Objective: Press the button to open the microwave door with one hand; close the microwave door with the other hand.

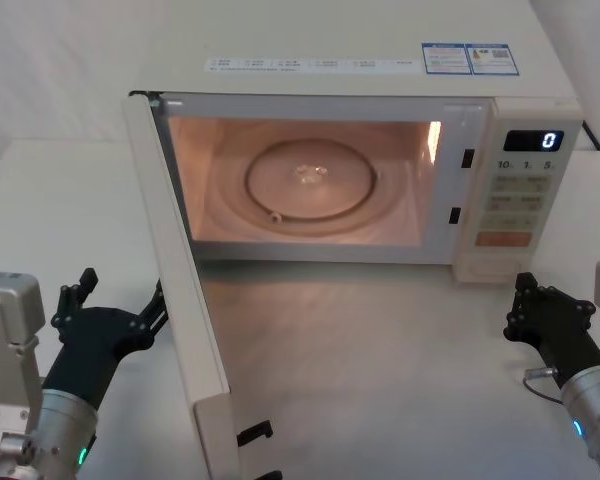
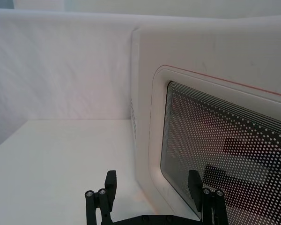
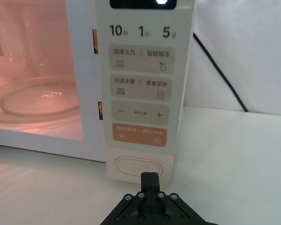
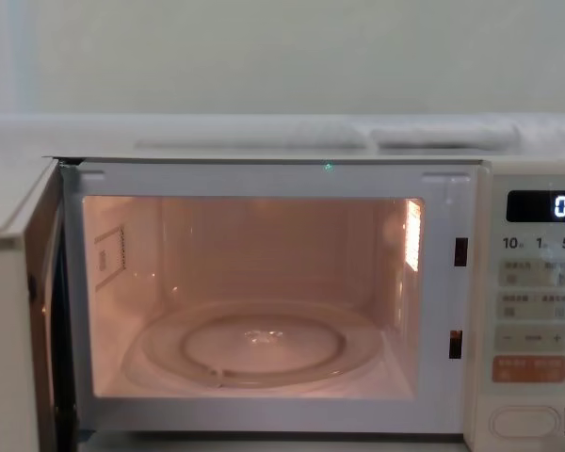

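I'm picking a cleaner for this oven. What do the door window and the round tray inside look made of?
The microwave door looks like smooth cream plastic. Its window is a glossy clear pane, glass or plastic, backed by what looks like a perforated metal screen: fine dots show. The turntable seems clear glass; it is see-through with raised rings and glints.

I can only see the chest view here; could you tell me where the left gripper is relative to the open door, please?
Observer: The left gripper sits just outside the microwave door, fingers spread toward its outer face.
Operator: Is it touching the door?
Observer: I cannot tell; in the left wrist view one finger overlaps the dotted window, the other lies off the door's edge.
Operator: And the right one?
Observer: The right gripper is shut, its tip just short of the button.
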Tool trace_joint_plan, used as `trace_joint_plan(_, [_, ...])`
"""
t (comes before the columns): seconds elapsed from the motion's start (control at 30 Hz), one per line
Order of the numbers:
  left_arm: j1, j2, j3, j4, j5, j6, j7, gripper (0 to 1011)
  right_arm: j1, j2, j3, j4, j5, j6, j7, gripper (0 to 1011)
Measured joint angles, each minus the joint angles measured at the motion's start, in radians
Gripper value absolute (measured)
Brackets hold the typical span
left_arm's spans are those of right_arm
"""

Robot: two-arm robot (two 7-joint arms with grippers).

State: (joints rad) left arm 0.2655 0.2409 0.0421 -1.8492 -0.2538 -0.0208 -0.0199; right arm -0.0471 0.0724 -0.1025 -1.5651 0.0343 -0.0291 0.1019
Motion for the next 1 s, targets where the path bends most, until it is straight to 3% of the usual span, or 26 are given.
trace_joint_plan(0.43, [0.000,0.000,0.000,0.000,0.000,0.000,0.000,1000,-0.053,0.028,0.014,-0.054,0.024,-0.037,0.020,4])
trace_joint_plan(0.7, [0.000,0.000,0.000,0.000,0.000,0.000,0.000,1000,-0.063,0.036,0.027,-0.064,0.033,-0.048,0.021,202])
trace_joint_plan(1.0, [0.000,0.000,0.000,0.000,0.000,0.000,0.000,1000,-0.064,0.041,0.033,-0.063,0.036,-0.058,0.020,503])
